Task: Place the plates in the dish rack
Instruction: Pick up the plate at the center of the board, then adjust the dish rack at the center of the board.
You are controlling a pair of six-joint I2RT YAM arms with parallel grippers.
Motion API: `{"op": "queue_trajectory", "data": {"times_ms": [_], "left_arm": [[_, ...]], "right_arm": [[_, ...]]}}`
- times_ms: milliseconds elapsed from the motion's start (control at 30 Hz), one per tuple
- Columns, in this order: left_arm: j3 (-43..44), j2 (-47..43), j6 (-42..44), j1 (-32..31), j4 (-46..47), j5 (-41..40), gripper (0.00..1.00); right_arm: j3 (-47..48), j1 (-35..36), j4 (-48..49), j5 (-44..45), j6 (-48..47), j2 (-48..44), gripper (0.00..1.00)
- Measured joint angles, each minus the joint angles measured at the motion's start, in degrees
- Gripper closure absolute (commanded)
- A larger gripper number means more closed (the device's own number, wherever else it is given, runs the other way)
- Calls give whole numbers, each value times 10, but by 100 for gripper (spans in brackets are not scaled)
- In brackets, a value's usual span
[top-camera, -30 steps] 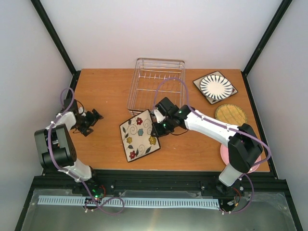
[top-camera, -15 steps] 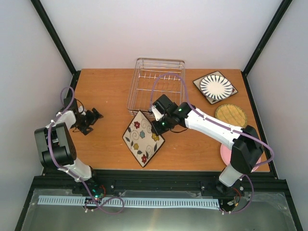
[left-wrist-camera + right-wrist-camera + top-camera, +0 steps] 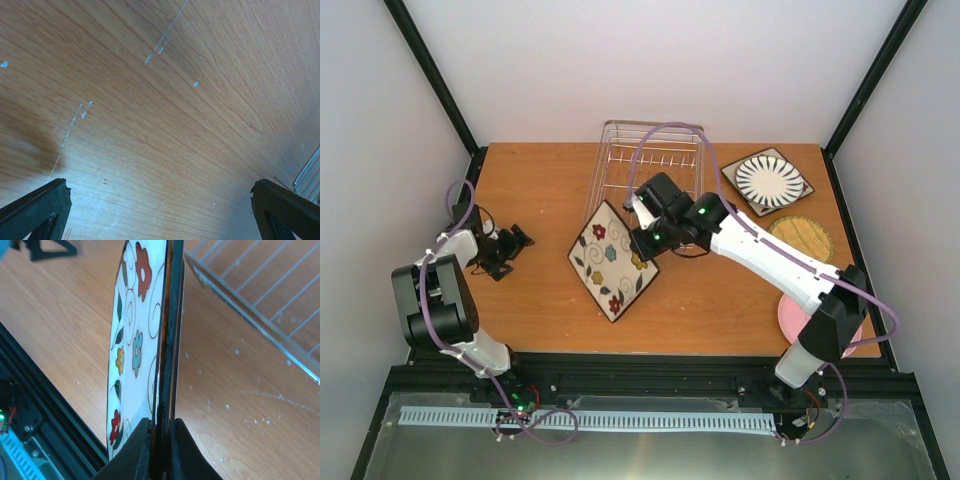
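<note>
The floral plate [image 3: 608,262] is gripped by its rim in the right tool [image 3: 642,243] and held on edge over the counter's [image 3: 540,180] middle — just beside the dish rack [image 3: 650,165]. The left tool [image 3: 513,242] is spread wide and empty near the left edge.

I count five plates, no two alike. One is the square floral plate [image 3: 610,260], held on edge in my right claw [image 3: 642,243]. One is the round striped plate [image 3: 767,181], lying on a square plate at the far right corner of the table [image 3: 530,300]. One is the round tan plate [image 3: 808,236], by the right edge. One is the round pink plate [image 3: 786,318], at the near right corner and partly hidden under my arm. There is one dish rack [image 3: 645,165], at the far edge. I have two claws; the left claw [image 3: 520,240] is by the left edge.
</note>
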Motion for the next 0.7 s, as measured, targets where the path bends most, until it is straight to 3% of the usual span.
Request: {"op": "queue_trajectory", "data": {"times_ms": [400,700], "left_arm": [[11,0,26,-12,9,4,0],[123,4,40,-137,15,-9,0]], "right_arm": [[196,-2,-81,73,-2,11,97],[335,-80,-134,133,5,75,97]]}}
